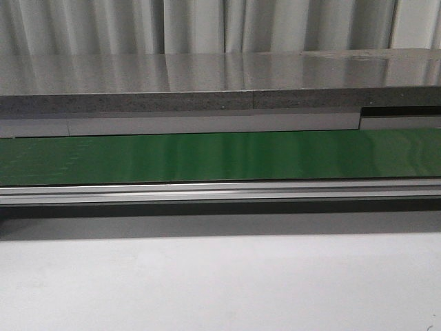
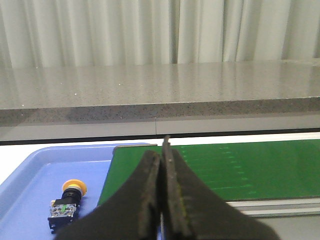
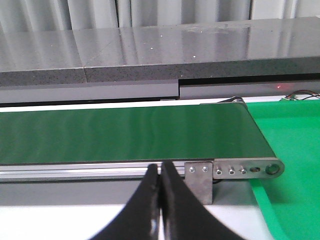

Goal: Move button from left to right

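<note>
We see one button (image 2: 68, 201) lying in one blue tray (image 2: 30, 175) beside the green belt (image 2: 240, 170). Left fingers (image 2: 150, 190) and right fingers (image 3: 152, 192) are both pressed together, holding nothing.

Yellow-orange capped black button (image 2: 66, 203), blue tray (image 2: 30, 185), green belt (image 1: 220, 157), grey counter (image 1: 207, 83)

Lab or workshop: green conveyor belt (image 1: 220, 157), grey curtain (image 1: 207, 26) backdrop
</note>
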Tool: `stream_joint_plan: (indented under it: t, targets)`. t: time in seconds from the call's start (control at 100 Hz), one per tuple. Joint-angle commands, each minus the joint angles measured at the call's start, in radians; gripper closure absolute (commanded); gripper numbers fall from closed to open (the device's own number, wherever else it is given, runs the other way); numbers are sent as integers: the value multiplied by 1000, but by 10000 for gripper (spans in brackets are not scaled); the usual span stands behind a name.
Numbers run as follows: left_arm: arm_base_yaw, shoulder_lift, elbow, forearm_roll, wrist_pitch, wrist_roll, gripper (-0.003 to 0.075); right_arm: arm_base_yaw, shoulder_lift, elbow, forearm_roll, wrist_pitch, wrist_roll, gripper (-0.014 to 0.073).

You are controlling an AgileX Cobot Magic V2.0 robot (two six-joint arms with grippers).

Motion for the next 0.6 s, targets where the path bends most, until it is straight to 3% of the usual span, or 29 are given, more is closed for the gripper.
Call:
stream_joint_plan:
  t: [0.0, 0.59]
  targets:
    - [-7, -31, 35, -3, -80, -10, 740, -3, -16, -15, 0, -84, -3, 661]
    - [-7, -31, 35, -3, -87, -10, 740, -3, -16, -15, 0, -84, -3, 661]
